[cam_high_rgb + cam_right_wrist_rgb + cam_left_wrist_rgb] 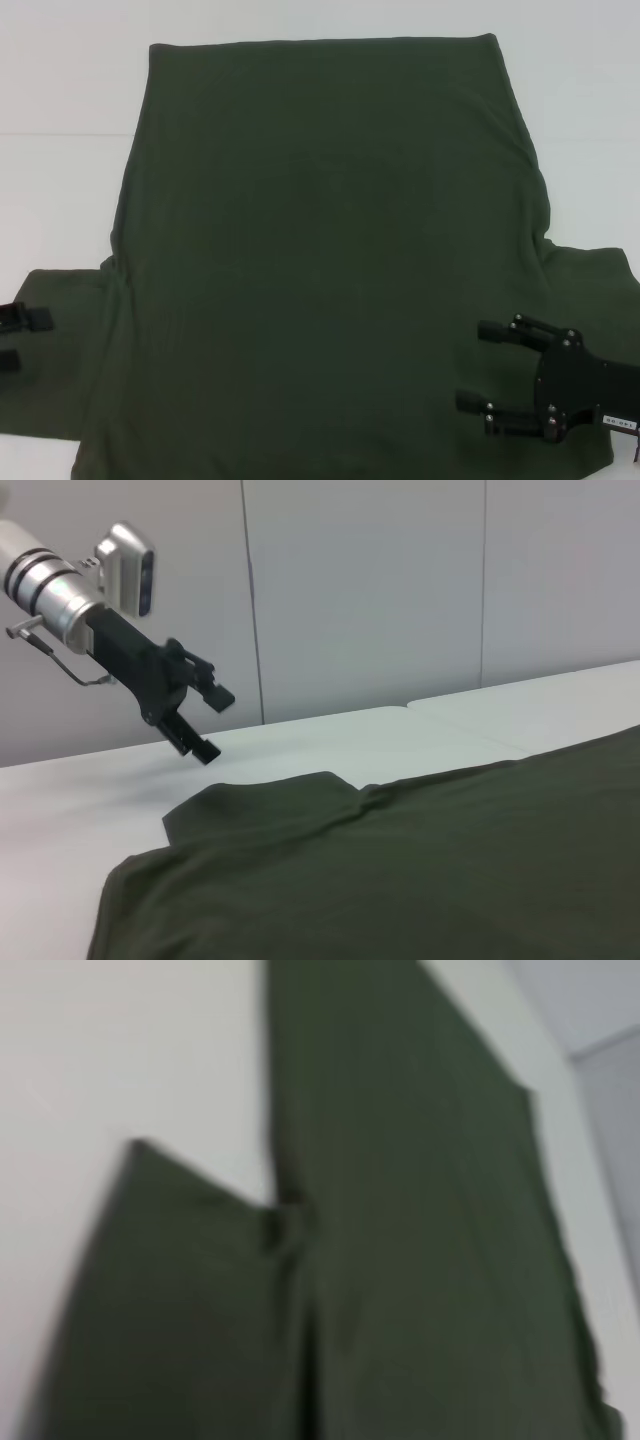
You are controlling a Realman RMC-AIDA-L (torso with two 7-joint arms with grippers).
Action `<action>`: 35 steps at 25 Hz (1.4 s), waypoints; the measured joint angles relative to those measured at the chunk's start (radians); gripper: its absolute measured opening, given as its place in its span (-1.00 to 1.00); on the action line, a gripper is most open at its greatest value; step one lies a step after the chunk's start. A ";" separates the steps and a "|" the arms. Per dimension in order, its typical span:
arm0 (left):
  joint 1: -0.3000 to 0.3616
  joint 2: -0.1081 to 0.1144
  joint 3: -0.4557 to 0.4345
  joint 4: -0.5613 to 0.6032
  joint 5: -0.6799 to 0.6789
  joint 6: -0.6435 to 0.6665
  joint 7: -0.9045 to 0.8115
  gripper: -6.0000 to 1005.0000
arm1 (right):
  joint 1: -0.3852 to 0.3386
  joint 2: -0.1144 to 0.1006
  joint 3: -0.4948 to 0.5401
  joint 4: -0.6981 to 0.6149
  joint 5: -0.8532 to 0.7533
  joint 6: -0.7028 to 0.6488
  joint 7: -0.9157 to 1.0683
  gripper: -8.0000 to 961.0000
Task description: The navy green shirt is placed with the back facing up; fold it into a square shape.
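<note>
A white table [70,120] fills the head view, its bare top showing along the far edge and down both sides. In the right wrist view a pale grey panelled wall [370,590] rises behind the table's far edge, split by thin vertical seams. A faint seam also crosses the table top just below that wall, dividing it into two slabs.

You have the navy green shirt [320,270] lying flat and unfolded on the white table, both short sleeves spread outward.
</note>
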 joint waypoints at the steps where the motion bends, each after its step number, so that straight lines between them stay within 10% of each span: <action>1: -0.005 0.002 -0.004 0.003 0.018 -0.005 -0.026 0.86 | 0.000 0.000 0.000 0.000 0.000 -0.001 0.000 0.90; 35: -0.046 0.024 0.008 -0.028 0.221 -0.184 -0.144 0.86 | 0.006 -0.002 0.008 -0.006 0.000 -0.010 0.000 0.90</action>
